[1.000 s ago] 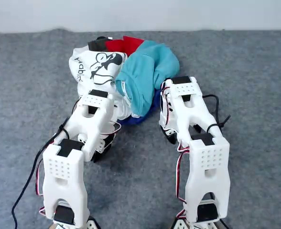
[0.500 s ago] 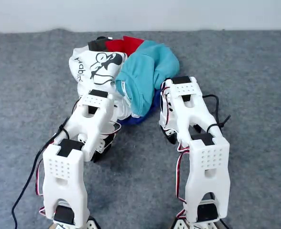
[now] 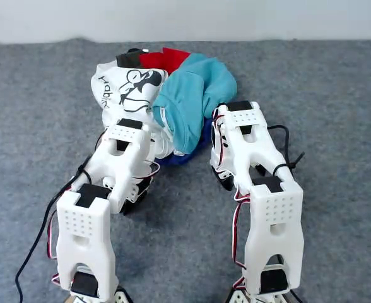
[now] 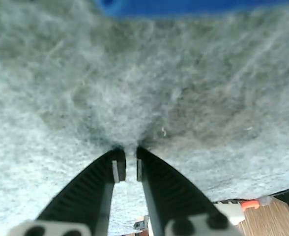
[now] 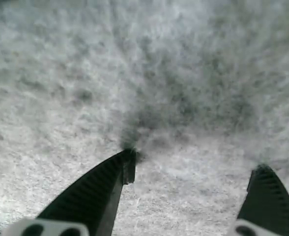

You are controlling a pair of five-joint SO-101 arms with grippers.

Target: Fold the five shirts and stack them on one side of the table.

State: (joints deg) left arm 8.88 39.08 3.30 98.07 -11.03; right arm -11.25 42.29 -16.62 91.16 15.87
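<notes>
Nothing has shifted across the last second: both arms sit folded low on the grey table (image 3: 337, 95), just short of the heap of shirts (image 3: 173, 101), which lies at the far middle of the felt.

The left gripper (image 4: 126, 164) has its jaws drawn almost together, with only a sliver between them and nothing in it. The tips rest on the felt, and the blue shirt (image 4: 184, 6) is close ahead. The right gripper (image 5: 196, 172) is spread wide, both tips down on bare felt.

In the heap a teal shirt (image 3: 192, 95) drapes over the top, beside a white printed shirt (image 3: 125, 88). A red shirt (image 3: 163, 59) pokes out behind. A dark scrap at the far edge may be the fifth, though it is too buried to be sure.

The shirts look light, limp and tangled, so pulling one would probably drag its neighbours. The teal shirt seems the sensible first pick. It could be pinched at a loose hem or collar edge rather than in the bunched middle. The felt will likely grip cloth, so lifting should work better than sliding.
</notes>
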